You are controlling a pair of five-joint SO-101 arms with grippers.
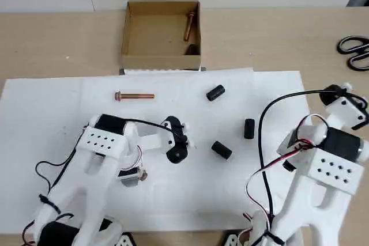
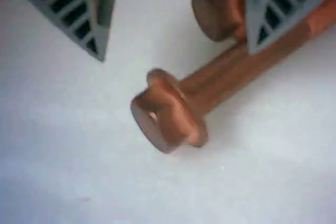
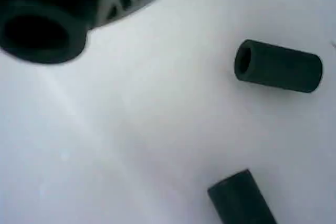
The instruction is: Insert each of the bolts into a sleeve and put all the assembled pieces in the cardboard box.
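Note:
My left gripper [image 2: 176,45] is open and hangs low over two copper bolts on white paper. The nearer bolt [image 2: 173,111] lies between its fingers; the second bolt [image 2: 218,6] is just behind it. My right gripper [image 3: 79,14] is shut on a black sleeve [image 3: 42,32], whose open end faces the camera. Two more sleeves [image 3: 278,69] [image 3: 239,195] lie loose on the paper beyond. In the high view an arm's gripper [image 1: 176,139] is at mid-paper. The other arm's gripper [image 1: 343,105] is at the right edge.
The cardboard box [image 1: 130,33] stands beyond the paper with a bolt [image 1: 189,26] and a dark piece [image 1: 193,49] inside. Three bolts [image 1: 134,95] and three sleeves [image 1: 215,93] [image 1: 249,128] [image 1: 221,150] lie on the paper. Scissors [image 1: 354,50] lie at far right.

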